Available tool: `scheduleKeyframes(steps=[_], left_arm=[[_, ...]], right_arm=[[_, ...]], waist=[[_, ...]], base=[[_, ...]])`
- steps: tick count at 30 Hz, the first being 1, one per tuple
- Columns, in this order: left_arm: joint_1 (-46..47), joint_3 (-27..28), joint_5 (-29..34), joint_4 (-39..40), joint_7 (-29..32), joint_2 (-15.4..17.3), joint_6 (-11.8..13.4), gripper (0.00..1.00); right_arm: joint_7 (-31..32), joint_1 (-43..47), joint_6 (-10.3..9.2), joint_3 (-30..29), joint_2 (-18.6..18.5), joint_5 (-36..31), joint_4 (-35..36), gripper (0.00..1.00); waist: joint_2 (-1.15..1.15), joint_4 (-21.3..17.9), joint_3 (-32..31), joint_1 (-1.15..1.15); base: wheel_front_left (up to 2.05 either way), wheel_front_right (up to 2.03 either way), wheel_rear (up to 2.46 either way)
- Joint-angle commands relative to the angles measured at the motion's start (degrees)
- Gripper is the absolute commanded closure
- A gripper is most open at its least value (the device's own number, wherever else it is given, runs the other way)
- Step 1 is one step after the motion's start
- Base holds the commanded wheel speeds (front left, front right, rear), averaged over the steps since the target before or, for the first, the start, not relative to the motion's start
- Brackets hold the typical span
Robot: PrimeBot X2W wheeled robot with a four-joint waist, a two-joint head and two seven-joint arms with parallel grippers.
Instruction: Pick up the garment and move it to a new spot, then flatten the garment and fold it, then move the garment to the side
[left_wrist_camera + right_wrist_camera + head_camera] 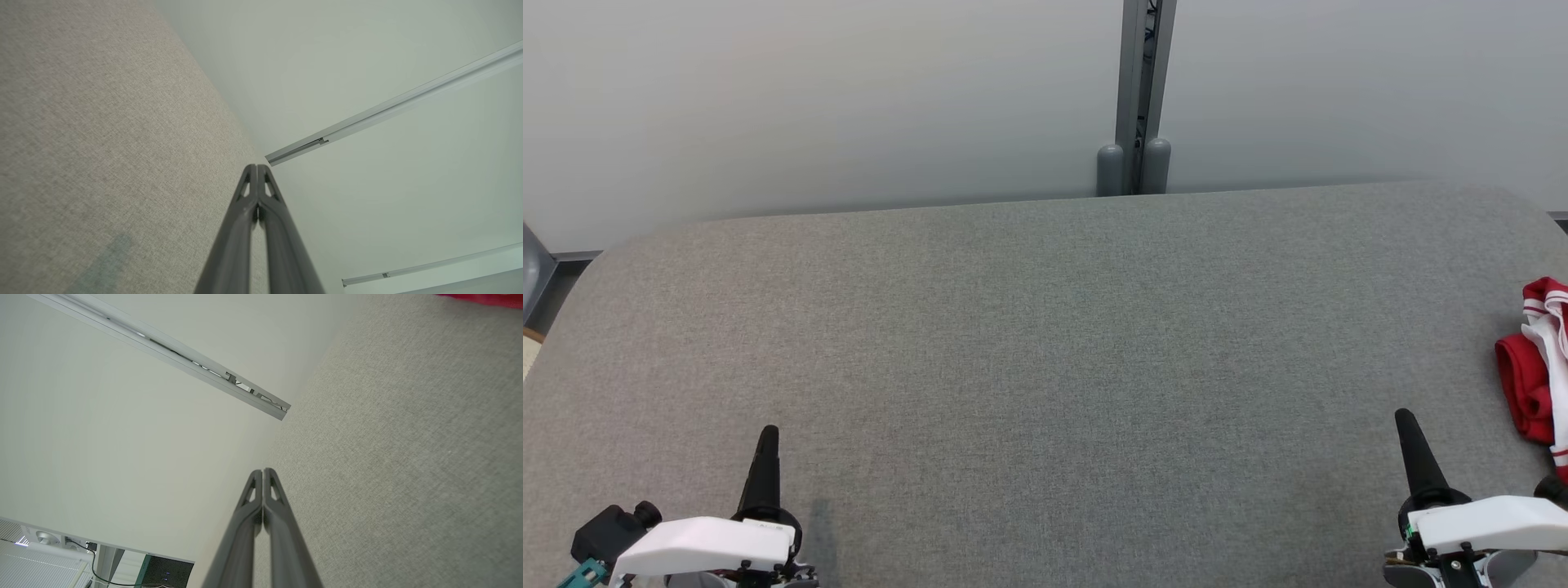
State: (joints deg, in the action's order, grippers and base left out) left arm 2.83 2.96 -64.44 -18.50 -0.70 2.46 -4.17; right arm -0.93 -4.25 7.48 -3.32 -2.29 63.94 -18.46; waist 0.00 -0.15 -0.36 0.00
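Note:
A red and white garment (pixel 1537 377) lies bunched at the far right edge of the grey fabric table (pixel 1045 351), partly cut off by the head view's border; a red sliver of the garment (pixel 486 299) shows at the top right of the right wrist view. My right gripper (pixel 1405 418) stands shut at the lower right, a short way left of the garment and apart from it. My left gripper (pixel 769 433) stands shut at the lower left, far from the garment. Both hold nothing; the fingers meet at their tips in the left gripper (pixel 256 166) and right gripper (pixel 263 471) wrist views.
A pale wall runs behind the table, with a grey vertical post (pixel 1141 98) at the back centre. The table's far corners are rounded. A dark cabinet and cables (pixel 163 573) show low in the right wrist view.

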Motion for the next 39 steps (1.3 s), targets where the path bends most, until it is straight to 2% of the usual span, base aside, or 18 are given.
scheduleKeyframes(steps=[1,39], left_arm=[[1.62,0.48,-1.58,0.87,0.29,0.37,-0.54,1.0],[3.22,2.8,-20.39,3.57,5.35,0.51,-2.62,1.0]], right_arm=[[0.54,-1.31,0.02,-0.37,-0.54,1.63,0.97,1.0],[5.63,-2.03,0.02,-2.51,-0.74,20.79,3.61,1.0]], waist=[[0.0,0.01,0.01,0.0],[0.0,0.1,0.36,0.0]], base=[[0.0,0.0,0.0],[0.0,0.0,0.0]])
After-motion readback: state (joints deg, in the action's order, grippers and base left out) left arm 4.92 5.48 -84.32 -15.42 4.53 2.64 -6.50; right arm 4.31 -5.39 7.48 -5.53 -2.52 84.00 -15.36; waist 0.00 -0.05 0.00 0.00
